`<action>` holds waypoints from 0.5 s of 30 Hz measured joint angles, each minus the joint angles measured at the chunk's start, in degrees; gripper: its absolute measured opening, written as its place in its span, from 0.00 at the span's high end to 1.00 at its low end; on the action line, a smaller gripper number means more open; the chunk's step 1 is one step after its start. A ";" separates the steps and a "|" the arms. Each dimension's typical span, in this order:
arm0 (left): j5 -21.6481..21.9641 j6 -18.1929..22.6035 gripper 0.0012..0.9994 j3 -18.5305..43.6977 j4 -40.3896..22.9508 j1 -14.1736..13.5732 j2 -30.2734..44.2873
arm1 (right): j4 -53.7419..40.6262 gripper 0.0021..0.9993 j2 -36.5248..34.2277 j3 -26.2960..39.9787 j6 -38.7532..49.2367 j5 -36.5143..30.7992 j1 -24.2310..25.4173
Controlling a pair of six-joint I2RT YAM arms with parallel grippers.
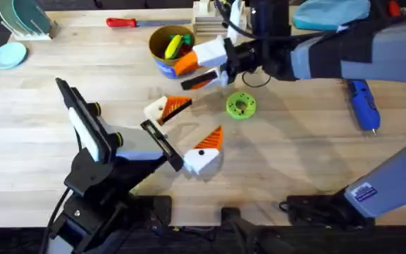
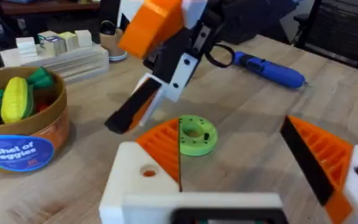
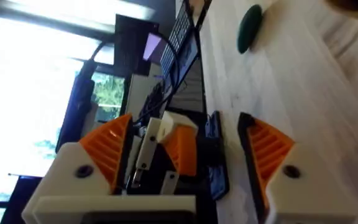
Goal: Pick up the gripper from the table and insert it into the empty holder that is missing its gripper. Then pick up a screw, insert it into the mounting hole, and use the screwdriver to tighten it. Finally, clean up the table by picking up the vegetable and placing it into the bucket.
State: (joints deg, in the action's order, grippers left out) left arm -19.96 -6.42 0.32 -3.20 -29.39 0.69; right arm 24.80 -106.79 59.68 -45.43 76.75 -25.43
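1. Up above the table (image 1: 309,152), right gripper (image 3: 184,121) open and holding nothing, in the air near the bucket's rim.
2. Seen from the right wrist, an orange part of the left gripper (image 3: 182,152), beyond the right arm's white fingers (image 3: 73,180) with their orange ribbed pads; nothing held between them.
3. Seen from the left wrist, one of the right gripper's own fingers hanging tilted, its lower end dark with an orange edge, clear of the wood.
4. Lower and nearer the bases, left gripper (image 1: 187,127) spread wide and holding nothing, one blocky white finger (image 2: 142,180) with a ridged orange face on each side of the gap.
5. Just beyond those spread tips, a green disc (image 1: 241,106), round, flat and with a hole through its middle, lying on the pale wood planks.
6. Farther back, the bucket (image 1: 162,62), a round tan tub with a blue printed band, holding a yellow corn cob (image 1: 173,46) and green toy vegetables.
7. Well off to the right, the screwdriver (image 1: 364,104), a fat blue cylinder lying flat.
8. Along the far edge, a slim red-handled screwdriver (image 1: 122,22).
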 joint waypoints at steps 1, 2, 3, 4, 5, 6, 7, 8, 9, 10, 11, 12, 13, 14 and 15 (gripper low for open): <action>-0.44 0.00 0.01 0.00 0.02 0.00 0.00 | 0.09 0.10 0.16 0.00 0.00 -0.82 0.92; -0.99 0.00 0.01 0.00 0.05 0.00 0.00 | 0.10 0.09 0.32 0.00 0.14 -1.69 1.79; -1.61 0.00 0.01 0.00 0.11 0.00 0.00 | 0.09 0.09 0.57 0.00 0.47 -2.79 2.80; -2.25 0.00 0.01 0.00 0.15 0.00 0.00 | 0.04 0.09 0.98 0.00 0.87 -4.03 3.83; -2.95 0.00 0.01 0.00 0.16 0.00 0.00 | -0.05 0.09 1.46 0.00 1.28 -5.26 4.71; -3.70 0.00 0.01 0.01 0.17 0.00 0.00 | -0.34 0.09 2.18 0.00 2.00 -6.84 5.76; -4.39 0.00 0.01 0.00 0.20 0.00 0.00 | -0.94 0.09 2.94 0.00 2.69 -8.22 6.58; -5.05 0.00 0.01 0.02 0.20 0.00 0.00 | -2.15 0.09 3.85 0.02 3.67 -9.89 7.40; -5.78 0.00 0.01 0.00 0.22 0.00 0.00 | -3.89 0.09 4.76 0.03 4.78 -11.47 8.02; -6.40 0.00 0.01 0.02 0.22 0.00 0.00 | -6.31 0.09 5.73 0.07 6.13 -13.14 8.53; -7.10 0.00 0.01 0.02 0.24 0.00 0.00 | -9.97 0.09 6.96 0.15 8.06 -15.26 8.99; -7.72 0.00 0.01 0.02 0.24 0.00 0.00 | -13.99 0.09 8.10 0.22 10.08 -17.30 9.27; -8.29 0.00 0.01 0.02 0.24 0.00 0.00 | -18.34 0.09 9.29 0.24 12.42 -19.49 9.48; -8.97 0.00 0.01 0.02 0.26 0.00 0.00 | -23.49 0.09 10.72 0.31 15.15 -22.08 9.58; -9.52 0.00 0.01 0.02 0.26 0.00 0.00 | -28.26 0.09 12.04 0.36 17.87 -24.62 9.58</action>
State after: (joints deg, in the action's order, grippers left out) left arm -29.48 -6.42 0.34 -2.94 -29.39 0.69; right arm -3.46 -94.75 60.04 -27.56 52.13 -15.86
